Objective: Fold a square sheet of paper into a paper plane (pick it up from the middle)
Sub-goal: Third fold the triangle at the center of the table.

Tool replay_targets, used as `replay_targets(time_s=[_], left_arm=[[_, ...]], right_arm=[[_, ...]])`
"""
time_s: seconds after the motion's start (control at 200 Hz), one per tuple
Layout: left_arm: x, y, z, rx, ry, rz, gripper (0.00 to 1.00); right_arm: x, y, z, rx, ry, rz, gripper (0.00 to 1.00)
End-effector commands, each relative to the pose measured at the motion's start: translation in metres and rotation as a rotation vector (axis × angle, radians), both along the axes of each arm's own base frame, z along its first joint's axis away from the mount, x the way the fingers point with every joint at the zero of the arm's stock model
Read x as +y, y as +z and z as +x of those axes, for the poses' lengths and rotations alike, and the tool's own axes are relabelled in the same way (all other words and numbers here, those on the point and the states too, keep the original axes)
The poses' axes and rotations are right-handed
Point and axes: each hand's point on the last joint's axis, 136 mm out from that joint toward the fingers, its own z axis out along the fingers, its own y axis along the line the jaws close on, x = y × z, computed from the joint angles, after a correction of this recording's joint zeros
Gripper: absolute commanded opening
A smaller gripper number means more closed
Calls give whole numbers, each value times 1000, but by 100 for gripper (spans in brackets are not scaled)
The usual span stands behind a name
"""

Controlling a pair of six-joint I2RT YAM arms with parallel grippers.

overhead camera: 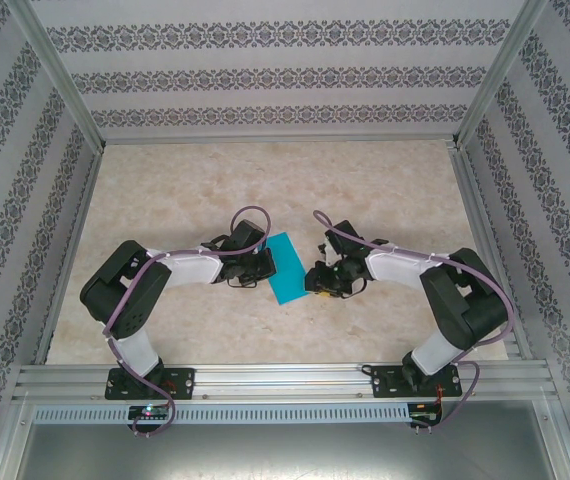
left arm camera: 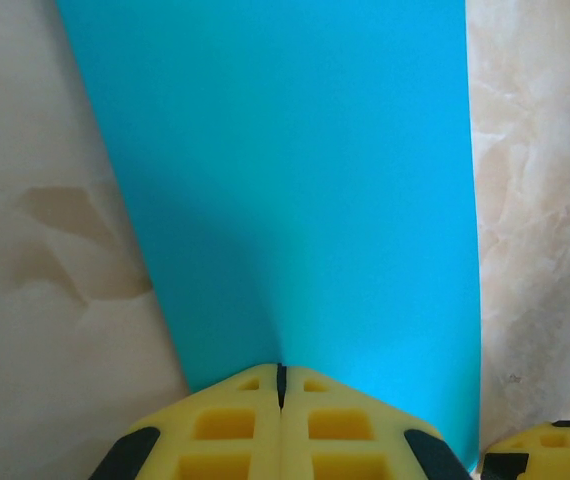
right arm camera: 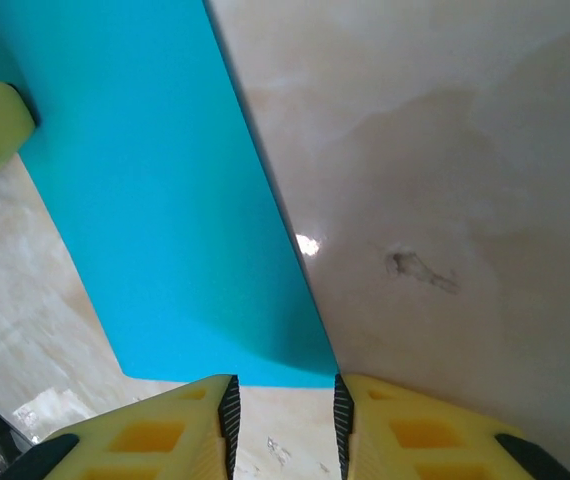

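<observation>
Ok, big picture first: patterned walls (overhead camera: 265, 75) box the cell in on three sides, w/ the pale marbled desk (overhead camera: 385, 190) laid out between them and a silver rail (overhead camera: 285, 380) running across the near edge. Mounted on that rail are the L arm (overhead camera: 130, 290) and the R arm (overhead camera: 465, 300), both elbows swung outward, both wrists reaching in toward the centre of the desk.

And right there between them, the teal sheet (overhead camera: 288, 268): mid-desk, lying at a slight slant. From above it reads as a tall narrow shape rather than a square (folded over or just the angle, can't tell from here). Plain, matte, no marks.

L tool (left arm camera: 281, 372): yellow pads pressed flat together, no gap at all, and the sheet's edge comes straight out of that seam, so it's got the paper pinched. The sheet spreads away from the pinch over the desk, w/ a soft shadow along one side, so that edge looks lifted a bit.

R tool (right arm camera: 283, 385): diff story. Pads parted, a clear gap w/ bare desk showing through it, nothing between them. The sheet's near edge sits just off the fingertips, one corner right at the tip of a pad; touching or not, too close to call. Across the sheet from it, a bit of the L tool's yellow pad shows at the far edge.
</observation>
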Motion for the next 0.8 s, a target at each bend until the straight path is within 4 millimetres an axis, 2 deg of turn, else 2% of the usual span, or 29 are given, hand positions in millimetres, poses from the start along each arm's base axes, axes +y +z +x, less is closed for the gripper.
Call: replay_targets(time_s=[0.0,0.22,0.42,0.56,0.699,0.794], left_arm=[[22,-35,-22,122,17,95,0],[21,-37,-23,126,11,93,0],[22,-41,-25,136,13,92,0],[23,-44,-26,140,15,96,0],[25,-46,-28,145,14,104,0],[27,-48,-28,147,15,108,0]], right_arm=[[14,6,8,-17,9,33,32],[19,-1,13,-11,17,17,33],[30,-5,16,-17,29,35,37],[44,7,31,-81,-1,137,45],[52,24,52,-142,-55,279,49],[57,31,59,-141,-58,352,51]])
